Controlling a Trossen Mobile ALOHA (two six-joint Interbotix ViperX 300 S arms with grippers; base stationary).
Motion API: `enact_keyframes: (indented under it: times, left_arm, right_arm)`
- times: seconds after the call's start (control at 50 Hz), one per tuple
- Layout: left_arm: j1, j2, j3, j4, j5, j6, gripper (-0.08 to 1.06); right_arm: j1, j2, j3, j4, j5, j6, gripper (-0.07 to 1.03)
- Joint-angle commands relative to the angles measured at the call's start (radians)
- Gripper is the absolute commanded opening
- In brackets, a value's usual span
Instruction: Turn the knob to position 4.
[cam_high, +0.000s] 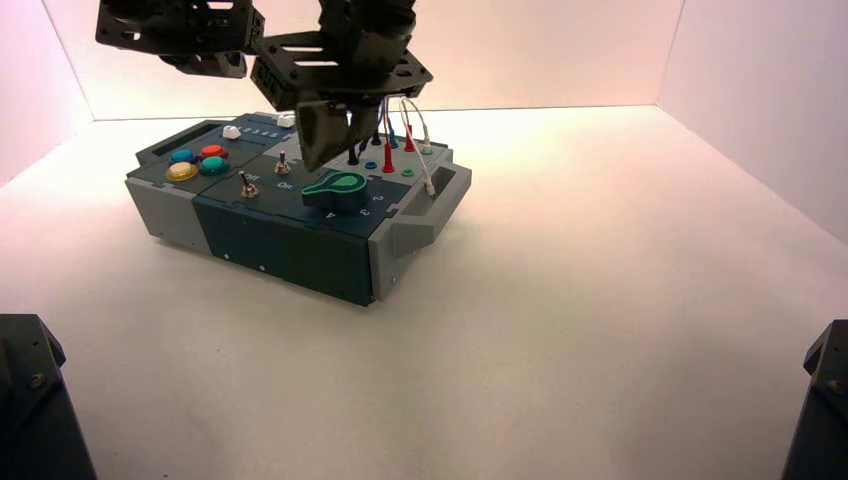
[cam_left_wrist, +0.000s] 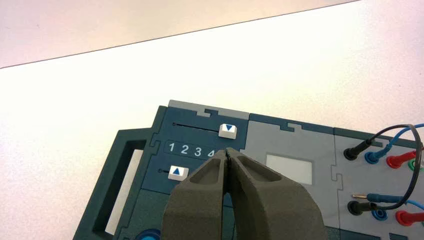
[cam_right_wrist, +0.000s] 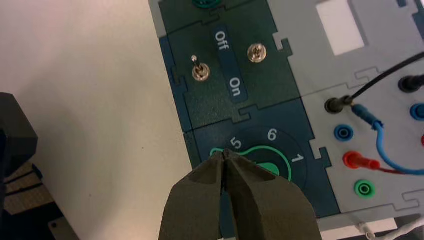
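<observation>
High view has my right gripper (cam_high: 325, 135) over the box (cam_high: 290, 250), just above the green knob (cam_high: 337, 190) on its dark blue panel. Right wrist: closed fingers hide part of the knob, its tip near the 5 (cam_right_wrist: 236, 143). Left gripper (cam_left_wrist: 227, 150), also closed, waits over the sliders (cam_left_wrist: 227, 131), partly covering their numbers (cam_left_wrist: 185, 149).

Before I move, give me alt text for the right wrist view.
Right gripper, jaws shut, in front of the green knob, hiding part of it; the printed 5, 6 and 1 show around it. Beyond are two metal toggle switches and plugged wires.
</observation>
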Motion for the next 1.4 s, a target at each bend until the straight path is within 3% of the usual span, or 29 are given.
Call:
enact_keyframes:
  times: [0.02, 1.4]
  left_arm:
    - [0.005, -0.023, -0.009, 0.000, -0.009, 0.000, -0.03]
    - [0.003, -0.029, -0.008, 0.000, -0.009, -0.002, -0.03]
  right_arm:
    - [0.005, -0.005, -0.034, -0.003, -0.003, -0.002, -0.02]
    - [0.005, 0.067, -0.072, -0.003, 0.014, -0.005, -0.02]
